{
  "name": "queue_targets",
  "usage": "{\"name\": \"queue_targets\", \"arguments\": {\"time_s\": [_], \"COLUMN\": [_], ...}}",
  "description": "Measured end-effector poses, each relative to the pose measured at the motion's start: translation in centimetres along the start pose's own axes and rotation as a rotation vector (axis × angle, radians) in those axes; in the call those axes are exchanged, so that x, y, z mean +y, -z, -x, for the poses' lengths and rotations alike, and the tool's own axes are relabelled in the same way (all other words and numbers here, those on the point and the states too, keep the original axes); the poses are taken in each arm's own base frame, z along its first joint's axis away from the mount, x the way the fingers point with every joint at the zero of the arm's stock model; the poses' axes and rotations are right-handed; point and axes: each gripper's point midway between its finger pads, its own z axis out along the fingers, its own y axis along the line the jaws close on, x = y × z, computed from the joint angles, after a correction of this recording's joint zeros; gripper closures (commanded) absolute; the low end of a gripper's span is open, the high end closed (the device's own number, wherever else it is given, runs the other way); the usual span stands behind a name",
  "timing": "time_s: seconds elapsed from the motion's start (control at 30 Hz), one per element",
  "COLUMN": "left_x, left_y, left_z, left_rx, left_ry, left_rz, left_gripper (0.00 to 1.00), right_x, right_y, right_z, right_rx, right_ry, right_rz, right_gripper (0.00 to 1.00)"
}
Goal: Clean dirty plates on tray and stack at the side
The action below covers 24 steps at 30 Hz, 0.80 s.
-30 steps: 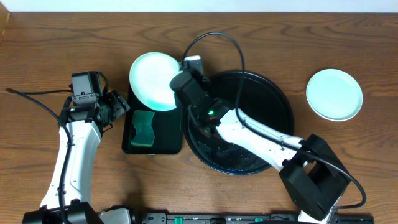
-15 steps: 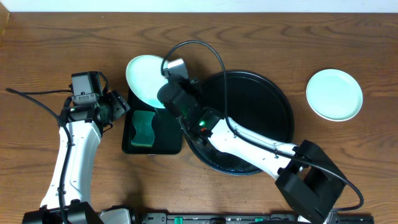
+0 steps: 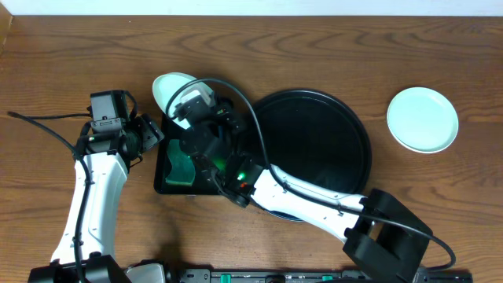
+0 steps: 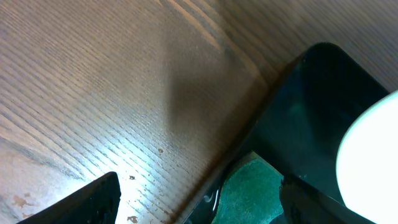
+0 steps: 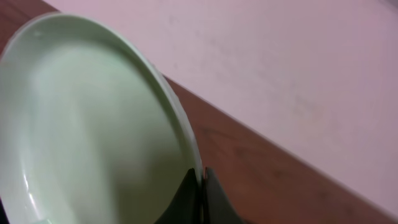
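Rim pinched by the right gripper [image 5: 200,188], a mint plate [image 5: 93,124] hangs tilted just left of the round black tray [image 3: 314,141]. A second mint plate [image 3: 422,119] lies to the tray's right. The left gripper [image 3: 151,134], farther left, stands open.

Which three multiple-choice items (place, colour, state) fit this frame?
1. The free pale mint round plate lies: A on a shelf; B on the wooden table, right of the large round glossy black tray; C on a chair.
2. The sponge in the small rectangular black tray is: A yellow; B pink; C green.
3. The right pincer is: A wide open; B shut on a second mint plate's rim; C shut on the sponge.
B: sits alone on wood. C: both views show green. B: it pinches the rim.
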Motion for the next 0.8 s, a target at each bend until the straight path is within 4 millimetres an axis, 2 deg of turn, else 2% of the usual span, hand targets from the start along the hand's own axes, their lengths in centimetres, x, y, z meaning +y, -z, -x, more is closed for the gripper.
{"name": "queue_targets", "arguments": {"time_s": [0.2,0.43,0.67,0.8], "left_x": [0.0,0.0,0.0,0.0], "left_y": [0.0,0.0,0.0,0.0], "left_z": [0.0,0.0,0.0,0.0], "left_rx": [-0.001,0.000,0.000,0.000], "left_ry": [0.000,0.000,0.000,0.001], "left_rz": [0.000,0.000,0.000,0.001], "left_gripper": [0.18,0.18,0.18,0.18], "right_x": [-0.1,-0.3,-0.1,-0.6], "right_y": [0.7,2.3,3.2,3.4], "right_z": [1.6,3.4,3.7,3.5], "right_rx": [-0.048,-0.092,-0.091,-0.073], "right_ry": [0.136,0.207,0.292,0.314], "right_rz": [-0.035,-0.105,-0.129,-0.163], "right_gripper": [0.99,0.99,0.99,0.99]}}
